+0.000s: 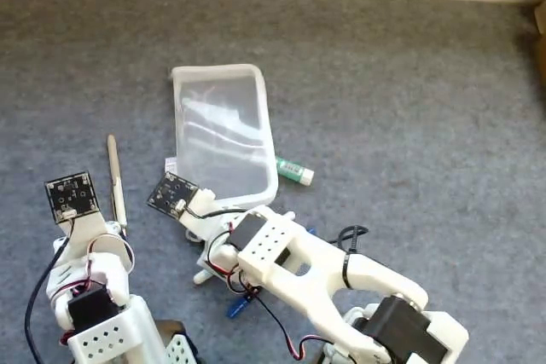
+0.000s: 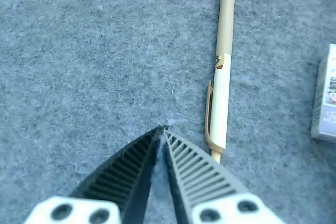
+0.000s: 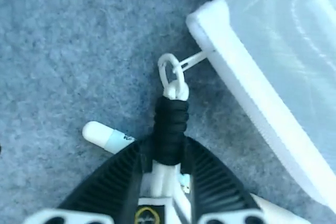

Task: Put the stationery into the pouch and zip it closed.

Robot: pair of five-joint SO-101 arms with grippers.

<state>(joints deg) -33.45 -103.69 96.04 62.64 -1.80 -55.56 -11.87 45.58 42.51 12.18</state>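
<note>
The translucent white pouch [image 1: 222, 130] lies flat mid-table, its corner [image 3: 273, 51] near my right gripper. My right gripper [image 3: 167, 145] is shut on the black zipper pull cord [image 3: 170, 121], which hangs from a white ring [image 3: 172, 74] on the pouch's slider. A white marker [image 3: 105, 136] lies under that gripper. A beige pen [image 2: 220, 72] lies on the carpet just beside my left gripper [image 2: 163, 128], which is shut and holds nothing. The same pen [image 1: 115, 178] lies left of the pouch. A green-and-white glue stick [image 1: 294, 170] rests against the pouch's right edge.
A small white box, perhaps an eraser [image 2: 325, 95], lies to the right of the pen. A blue item [image 1: 239, 304] and a white one [image 1: 202, 277] lie under the right arm [image 1: 307, 266]. Grey carpet [image 1: 409, 108] covers the table, open to the right and the back.
</note>
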